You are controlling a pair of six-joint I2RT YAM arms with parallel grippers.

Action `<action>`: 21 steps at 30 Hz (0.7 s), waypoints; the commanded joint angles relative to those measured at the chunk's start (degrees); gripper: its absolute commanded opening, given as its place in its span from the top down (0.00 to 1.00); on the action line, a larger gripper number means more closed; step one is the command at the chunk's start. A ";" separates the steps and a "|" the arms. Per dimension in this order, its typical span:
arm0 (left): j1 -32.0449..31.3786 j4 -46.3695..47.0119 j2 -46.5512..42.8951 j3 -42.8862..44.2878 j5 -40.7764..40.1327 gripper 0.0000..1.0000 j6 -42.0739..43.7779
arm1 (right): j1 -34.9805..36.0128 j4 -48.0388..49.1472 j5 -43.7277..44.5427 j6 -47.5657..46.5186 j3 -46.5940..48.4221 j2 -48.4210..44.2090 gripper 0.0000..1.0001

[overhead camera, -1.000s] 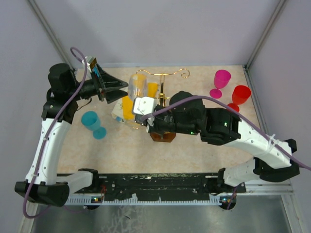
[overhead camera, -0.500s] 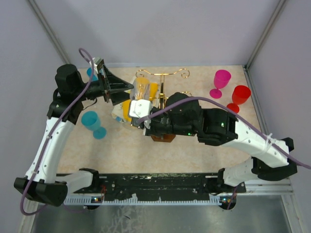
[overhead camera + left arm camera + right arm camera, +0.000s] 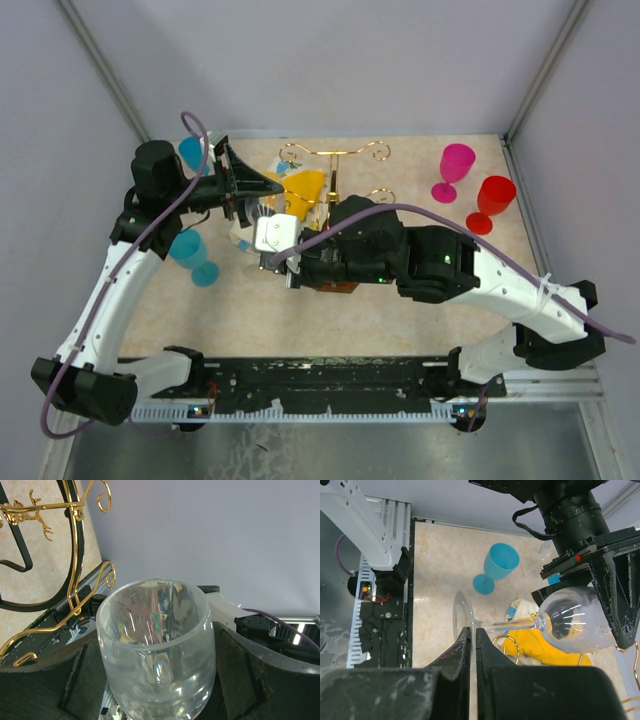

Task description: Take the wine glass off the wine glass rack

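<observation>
Left wrist view has the left pincer [image 3: 157, 680] clamped on the bowl of the wine glass [image 3: 155, 630], one dark finger [image 3: 47, 680] pressed to each side and the rim pointing away from the camera. Just beyond the pincer and to its left stand the gold scroll-ended arms of the wine glass rack [image 3: 75, 555], close beside the bowl but apart from it in this view. From the right wrist, the right pincer [image 3: 472, 631] has its fingers [image 3: 452, 657] drawn almost together, only a slit between them, with the tips pinching the flat foot of the glass. The glass lies on its side above the tabletop [image 3: 250, 310], stretched between the two pincers, with its bowl off to the right pincer's right inside the other pincer. Under the stem sit a gold loop of the rack and a yellow cloth [image 3: 540, 647]. Farther beyond the right pincer a teal goblet [image 3: 497, 565] stands upright on the tabletop. Seen from the top external view, the rack's wire top [image 3: 340, 153] rises just behind the right pincer. A pink goblet [image 3: 455, 165] and a red goblet [image 3: 492, 198] stand well apart from both pincers, on the side the right arm reaches in from.
</observation>
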 commanded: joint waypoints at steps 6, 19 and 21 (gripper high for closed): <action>-0.38 3.78 -0.55 -0.76 1.43 0.27 -2.05 | 0.84 4.36 0.78 -1.81 2.93 -1.09 1.00; -0.38 3.90 -0.48 0.90 0.51 0.40 -1.97 | 0.84 7.67 5.12 0.24 -1.85 -4.19 0.76; -0.38 2.28 -0.08 2.27 -0.02 0.41 -0.13 | 0.82 8.12 5.83 0.92 -2.55 -5.13 0.50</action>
